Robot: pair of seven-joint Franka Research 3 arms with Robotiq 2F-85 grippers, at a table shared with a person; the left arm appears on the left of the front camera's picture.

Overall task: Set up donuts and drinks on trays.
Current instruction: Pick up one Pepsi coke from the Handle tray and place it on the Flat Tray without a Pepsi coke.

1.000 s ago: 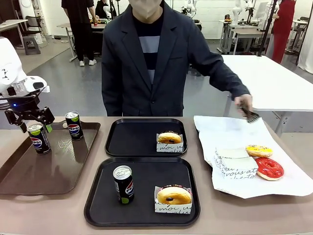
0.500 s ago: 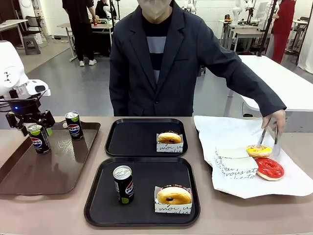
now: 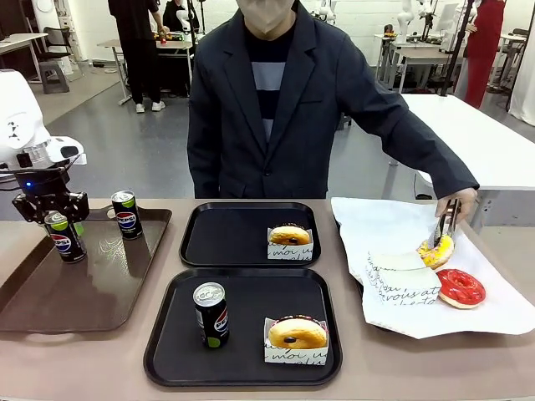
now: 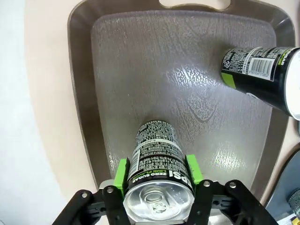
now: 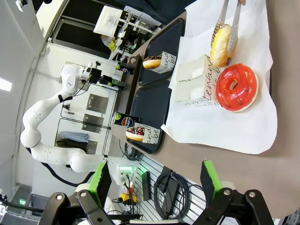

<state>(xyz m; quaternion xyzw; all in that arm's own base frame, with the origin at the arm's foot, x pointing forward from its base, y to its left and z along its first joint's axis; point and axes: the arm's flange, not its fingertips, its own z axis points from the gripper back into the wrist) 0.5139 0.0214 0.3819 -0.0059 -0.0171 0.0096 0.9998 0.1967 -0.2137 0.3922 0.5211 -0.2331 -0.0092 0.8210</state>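
My left gripper (image 3: 48, 209) is shut on a black soda can (image 3: 63, 237) standing on the brown tray (image 3: 92, 292); in the left wrist view its green pads (image 4: 123, 171) press both sides of that can (image 4: 157, 154). A second can (image 3: 126, 214) stands behind it. The near black tray (image 3: 167, 334) holds a can (image 3: 211, 314) and a chocolate donut (image 3: 296, 333) in a paper holder. The far black tray (image 3: 226, 238) holds one donut (image 3: 290, 235). The person's tongs (image 3: 444, 221) grip a yellow donut (image 3: 436, 250) beside a red donut (image 3: 461, 286). My right gripper (image 5: 155, 183) hangs open and empty.
Plain white paper (image 3: 393, 225) covers the table's right side under the loose donuts, with a paper holder (image 3: 399, 280) lying on it. The person stands at the far edge, arm stretched over the paper. Bare table runs along the front edge.
The person's hand swung down with the tongs and closed them on the yellow donut, tilting it up. My left gripper sank a little and closed around the can.
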